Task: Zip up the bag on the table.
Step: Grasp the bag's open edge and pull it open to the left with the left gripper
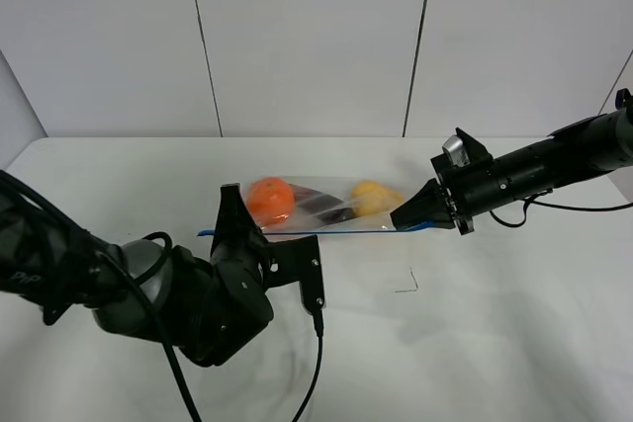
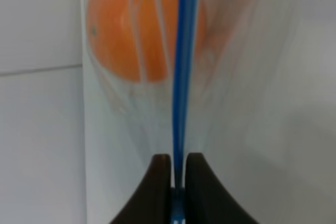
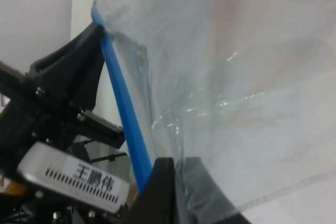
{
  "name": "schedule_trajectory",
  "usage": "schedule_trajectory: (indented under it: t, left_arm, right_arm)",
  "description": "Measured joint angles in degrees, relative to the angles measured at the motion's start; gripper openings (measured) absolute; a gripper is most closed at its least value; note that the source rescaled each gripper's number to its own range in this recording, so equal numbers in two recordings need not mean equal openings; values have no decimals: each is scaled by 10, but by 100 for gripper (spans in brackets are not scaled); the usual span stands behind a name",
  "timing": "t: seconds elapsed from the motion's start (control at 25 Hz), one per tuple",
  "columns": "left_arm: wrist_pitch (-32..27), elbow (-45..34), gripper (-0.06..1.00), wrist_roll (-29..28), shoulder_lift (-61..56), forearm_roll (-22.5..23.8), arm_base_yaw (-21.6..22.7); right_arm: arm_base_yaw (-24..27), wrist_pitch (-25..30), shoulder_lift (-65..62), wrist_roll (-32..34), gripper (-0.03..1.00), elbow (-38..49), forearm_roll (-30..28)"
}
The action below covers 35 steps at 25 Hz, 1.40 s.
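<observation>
Bag [image 1: 326, 207] lies flat on the table [image 1: 495, 323], w/ its blue zip strip [image 1: 336, 232] running along the bag's near edge. Inside you see an orange [image 1: 269, 199], a dark purple fruit [image 1: 331, 209] and a yellow fruit [image 1: 374, 197].

L gripper [image 2: 178, 167] is clenched on the zip strip at the bag's orange end. In the L wrist view both jaws meet on the blue line w/ no gap.

R gripper [image 3: 177, 165] is clenched at the bag's opposite end, by the yellow fruit. It pinches the plastic right at the strip, tho you can't tell if the strip itself sits between the pads or just beside them.

Why a hold at both ends? Prob. so one end anchors the bag while the strip is drawn straight and taut. That way the bag can't slide or bunch up while the seal is pressed.

The strip looks like one straight line end to end, and the fruit sits back toward the bag's far edge, clear of both jaws.

By the L end the strip reads as a single closed line. Whether the rest is sealed, you can't tell. Watch for the thin strip slipping out of either pinch.
</observation>
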<state>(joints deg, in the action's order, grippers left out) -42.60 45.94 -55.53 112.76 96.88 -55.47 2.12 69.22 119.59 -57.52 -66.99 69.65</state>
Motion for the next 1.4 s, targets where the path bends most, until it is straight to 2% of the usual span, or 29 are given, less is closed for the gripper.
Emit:
schedule_trajectory:
  t: [0.44,1.4]
  left_arm:
    - [0,-30,0,-9,-1,9,57]
    - [1,-30,1,-22,-1,26,66]
  right_arm:
    - [-1,0,0,0,0,0,0]
    - [-1,0,0,0,0,0,2]
